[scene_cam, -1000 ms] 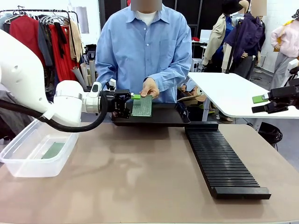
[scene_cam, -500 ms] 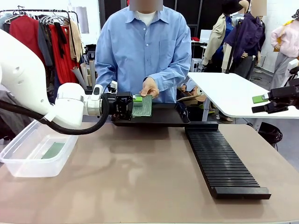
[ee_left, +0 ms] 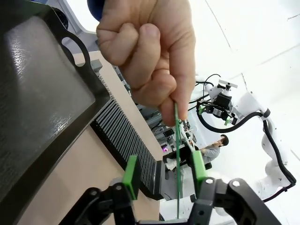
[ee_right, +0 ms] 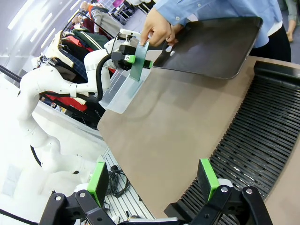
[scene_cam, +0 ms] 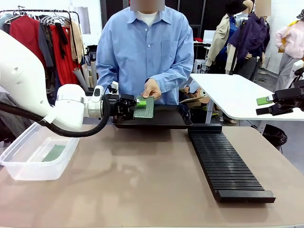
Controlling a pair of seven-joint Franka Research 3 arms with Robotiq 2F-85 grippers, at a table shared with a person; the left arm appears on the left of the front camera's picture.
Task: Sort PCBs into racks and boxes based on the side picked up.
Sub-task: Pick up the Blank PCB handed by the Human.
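A thin, flat, dull-green PCB (scene_cam: 144,108) stands on edge above the far side of the desk (scene_cam: 142,185), pinched at its top by the person's hand (scene_cam: 152,89). In the left wrist view it shows edge-on as a narrow green line (ee_left: 177,154) below the fingers of that hand (ee_left: 150,47). It runs between the left gripper's (ee_left: 164,171) bright green pads (ee_left: 131,176). The jaws stand apart, with a gap on either side of the board, wider on one side.

Under it lies a shallow, smooth black tray (scene_cam: 161,121) with rounded corners. Beside the tray a long black rack (scene_cam: 228,166) of close parallel slots reaches toward the near edge. At the left sits a clear plastic box (scene_cam: 28,172) with a second PCB (scene_cam: 53,153) flat on its floor.

The right gripper (ee_right: 152,176) hangs wide open to the right of the rack, holding nothing.
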